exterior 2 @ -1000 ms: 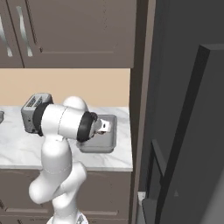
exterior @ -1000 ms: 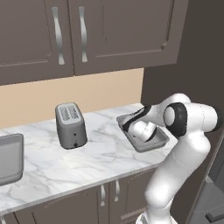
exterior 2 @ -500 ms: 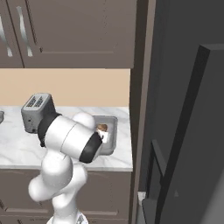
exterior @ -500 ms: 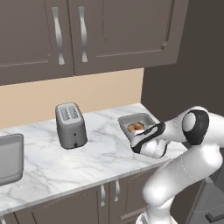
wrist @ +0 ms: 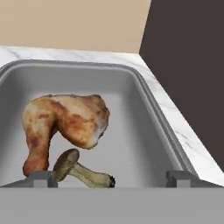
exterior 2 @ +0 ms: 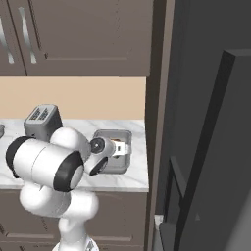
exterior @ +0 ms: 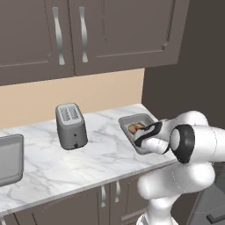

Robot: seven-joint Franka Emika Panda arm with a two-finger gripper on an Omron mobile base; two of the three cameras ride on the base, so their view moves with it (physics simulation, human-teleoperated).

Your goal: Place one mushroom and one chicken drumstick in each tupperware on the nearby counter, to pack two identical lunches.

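Hovering low over the right tupperware [wrist: 153,113] with jaws wide and empty, the gripper [wrist: 109,178] sits just above the chicken drumstick [wrist: 65,122] and mushroom [wrist: 81,169] lying inside. Pulling out carelessly risks a fingertip [wrist: 40,178] clipping the mushroom and knocking it onto the counter [exterior: 101,154].

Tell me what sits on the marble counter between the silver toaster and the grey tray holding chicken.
Nothing: bare white marble counter separates silver toaster from grey tupperware tray, per left base view.

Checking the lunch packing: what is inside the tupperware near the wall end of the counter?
The tupperware holds one chicken drumstick and one mushroom lying against it. The tray's near edge is cut off from view.
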